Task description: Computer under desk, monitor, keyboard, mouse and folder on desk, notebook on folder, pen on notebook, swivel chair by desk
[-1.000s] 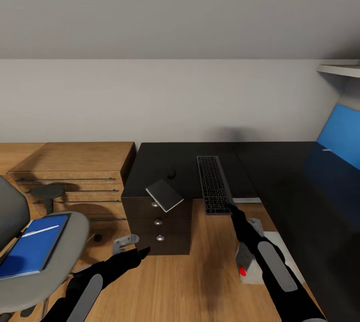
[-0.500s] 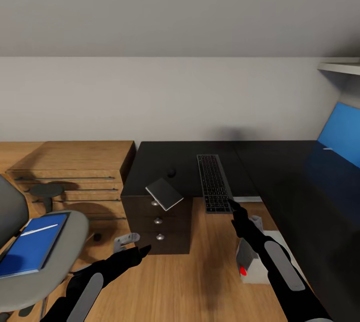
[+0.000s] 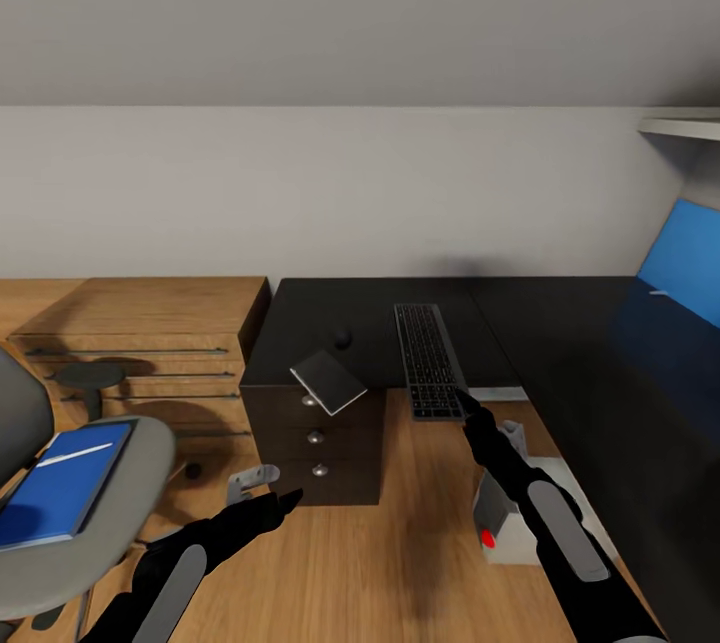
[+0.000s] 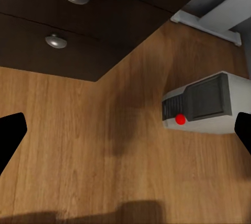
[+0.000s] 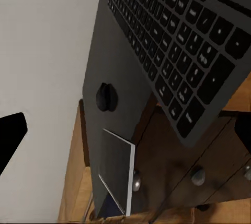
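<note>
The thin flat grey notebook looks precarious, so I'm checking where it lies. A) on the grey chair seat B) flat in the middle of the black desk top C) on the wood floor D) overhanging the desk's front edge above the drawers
D: the thin flat grey notebook juts past the black desk top's front edge, above the silver-knobbed drawers.

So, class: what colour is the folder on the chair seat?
Bright blue; the folder shows best in the head view.

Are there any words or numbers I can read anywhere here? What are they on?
None can be read clearly.
The keyboard: its black keys carry white labels, too blurred to read clearly.
The blue folder: a white strip on its cover, with no writing to make out.
The computer: a round red light on its front, no label.
The notebook: a plain grey cover.
</note>
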Motion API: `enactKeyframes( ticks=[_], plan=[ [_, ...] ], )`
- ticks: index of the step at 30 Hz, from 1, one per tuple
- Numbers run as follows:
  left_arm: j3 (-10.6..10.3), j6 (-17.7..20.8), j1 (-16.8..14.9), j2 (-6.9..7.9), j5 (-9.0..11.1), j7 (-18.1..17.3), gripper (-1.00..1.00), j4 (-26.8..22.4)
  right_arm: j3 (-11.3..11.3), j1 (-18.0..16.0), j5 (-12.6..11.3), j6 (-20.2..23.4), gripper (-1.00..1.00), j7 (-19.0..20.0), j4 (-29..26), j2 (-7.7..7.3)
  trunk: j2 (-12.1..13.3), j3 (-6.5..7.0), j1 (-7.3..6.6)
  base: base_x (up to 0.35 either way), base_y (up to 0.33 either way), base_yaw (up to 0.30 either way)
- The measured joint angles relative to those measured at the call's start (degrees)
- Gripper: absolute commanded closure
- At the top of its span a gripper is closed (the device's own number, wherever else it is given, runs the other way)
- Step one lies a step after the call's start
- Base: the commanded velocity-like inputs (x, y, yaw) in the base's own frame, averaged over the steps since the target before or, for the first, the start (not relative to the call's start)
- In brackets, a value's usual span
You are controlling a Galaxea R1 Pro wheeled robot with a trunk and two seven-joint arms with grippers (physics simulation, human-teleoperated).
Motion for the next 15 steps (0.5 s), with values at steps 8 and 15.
enactKeyframes(
  ticks=[8,15],
  plan=[
    [-0.07,0.0,0.01,-0.08,0.0,0.0,-1.0,0.13,0.02,0.09,3.65,-0.12,-1.0,4.89,-0.08,0.05,-3.21,-1.44,1.76,0.0,0.0,0.0],
    [-0.02,0.0,0.03,-0.09,0.0,0.0,-1.0,0.16,0.0,0.09,4.03,-0.06,-1.0,5.23,0.11,0.0,-6.02,-2.69,3.3,0.0,0.0,0.0]
  ],
)
